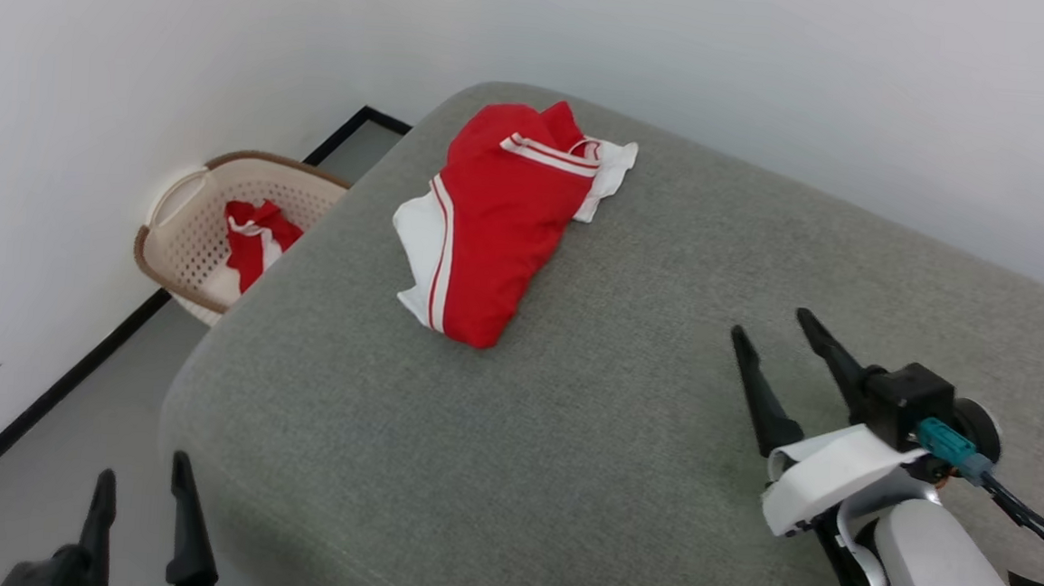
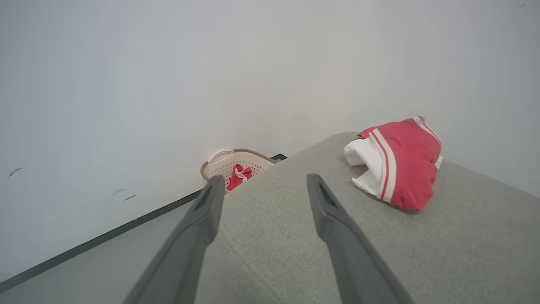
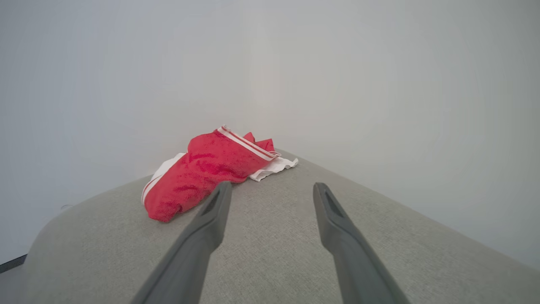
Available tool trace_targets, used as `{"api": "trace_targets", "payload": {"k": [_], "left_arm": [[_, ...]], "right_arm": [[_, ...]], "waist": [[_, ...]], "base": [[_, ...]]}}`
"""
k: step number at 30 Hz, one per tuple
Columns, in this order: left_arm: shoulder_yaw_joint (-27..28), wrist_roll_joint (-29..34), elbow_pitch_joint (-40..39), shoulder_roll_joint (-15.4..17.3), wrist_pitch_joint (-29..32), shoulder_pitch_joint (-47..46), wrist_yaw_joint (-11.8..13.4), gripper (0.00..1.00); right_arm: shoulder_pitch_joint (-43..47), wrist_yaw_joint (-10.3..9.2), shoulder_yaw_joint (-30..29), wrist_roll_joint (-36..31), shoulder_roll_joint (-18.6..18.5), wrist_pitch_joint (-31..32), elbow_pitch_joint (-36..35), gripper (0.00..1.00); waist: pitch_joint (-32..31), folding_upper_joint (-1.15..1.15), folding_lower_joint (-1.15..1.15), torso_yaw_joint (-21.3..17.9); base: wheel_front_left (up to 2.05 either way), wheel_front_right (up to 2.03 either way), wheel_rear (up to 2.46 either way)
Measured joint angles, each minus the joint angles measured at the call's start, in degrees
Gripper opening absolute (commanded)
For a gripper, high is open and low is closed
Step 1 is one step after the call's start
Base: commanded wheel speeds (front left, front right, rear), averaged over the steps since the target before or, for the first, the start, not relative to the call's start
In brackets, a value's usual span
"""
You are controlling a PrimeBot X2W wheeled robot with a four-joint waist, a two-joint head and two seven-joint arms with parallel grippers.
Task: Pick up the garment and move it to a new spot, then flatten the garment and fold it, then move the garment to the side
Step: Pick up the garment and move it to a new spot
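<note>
Head view: our right claw hangs low over the near right part of a grey padded surface. Its two dark fingers are spread wide with nothing between them. Our left claw sits at the lower left, just off the near edge of the surface and over the floor. It is also released and empty. We judge that both are spread because no grasp has begun, and each points toward the work ahead.

Beyond the claws lies a wide stretch of bare grey fabric. The garment rests well away from both claws, near the far left corner of the surface. It is a red shirt with white sleeves and red-and-white striped trim, bunched into a loose heap. One white sleeve spills out at the near left, and a second white piece shows at the far right. Any chest lettering is hidden in the folds. The right wrist view looks along its fingers at the heap, up and to the left. The left wrist view has it off to the right.

Because the garment is crumpled, we judge that picking it up comes first and that flattening and folding have not begun.

Further out, a pale basket stands on the floor against the white wall, beside the left edge of the surface. It holds another red-and-white cloth, which is not ours to handle.
</note>
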Motion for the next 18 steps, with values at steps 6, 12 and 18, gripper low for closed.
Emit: {"api": "trace_targets", "payload": {"k": [6, 12, 18], "left_arm": [[-2.2, -1.6, -2.5, 0.0, 0.0, 2.3, 2.7, 1.0], [-3.9, -1.9, -3.9, 0.0, 0.0, 3.2, 4.2, 1.0], [-5.4, -0.6, -2.1, 0.0, 0.0, 2.1, 2.2, 1.0]], "right_arm": [[-1.2, 0.0, 3.9, 2.4, -0.4, 0.0, 0.8, 1.0], [-1.2, 0.0, 4.9, 3.4, -1.0, 0.0, 0.4, 1.0], [0.1, 0.0, 3.1, 3.9, -1.2, 0.0, -0.4, 1.0]], "waist": [[1.1, 0.0, 0.0, 0.9], [0.9, 0.0, 0.0, 0.8], [0.2, 0.0, 0.0, 0.2]], "base": [[-0.18, -0.18, -0.18], [-0.05, -0.05, -0.05], [0.0, 0.0, 0.0]]}}
